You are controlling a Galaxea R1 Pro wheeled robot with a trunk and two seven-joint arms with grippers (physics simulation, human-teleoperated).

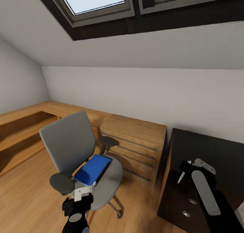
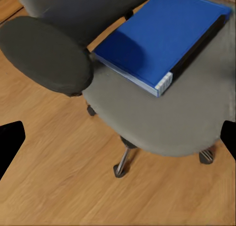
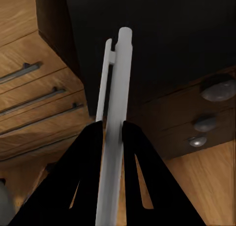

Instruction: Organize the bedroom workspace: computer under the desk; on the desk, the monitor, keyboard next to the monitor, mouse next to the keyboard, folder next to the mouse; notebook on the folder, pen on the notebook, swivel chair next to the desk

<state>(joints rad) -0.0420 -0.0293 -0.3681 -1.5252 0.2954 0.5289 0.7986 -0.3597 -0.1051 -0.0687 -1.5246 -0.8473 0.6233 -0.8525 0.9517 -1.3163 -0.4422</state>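
R gripper (image 3: 112,137) sits closest in its wrist cam, both fingers pinched tight on the pen (image 3: 115,117), a pale stick w/ clip running straight out between the pads. Beyond the pen tip: black top of the desk (image 3: 162,34) w/ its dark drawer unit (image 3: 206,122) and 3 round knobs, plus the wooden cabinet (image 3: 34,98) w/ bar handles beside it. In head cam the R gripper (image 1: 184,170) hangs over the near end of the desk (image 1: 210,148), pen (image 1: 181,176) angled downward.

L gripper (image 1: 83,191) hovers just off the front edge of the swivel chair (image 1: 69,141) seat; its fingers (image 2: 11,142) are spread wide, holding nothing. The folder (image 2: 157,36), bright blue w/ white-and-black spine edge, lies flat on the chair seat (image 2: 162,117), toward the backrest, between the 2 black armrests (image 2: 44,53). Chair stands on the wood floor (image 1: 27,199), near the cabinet, apart from the desk.
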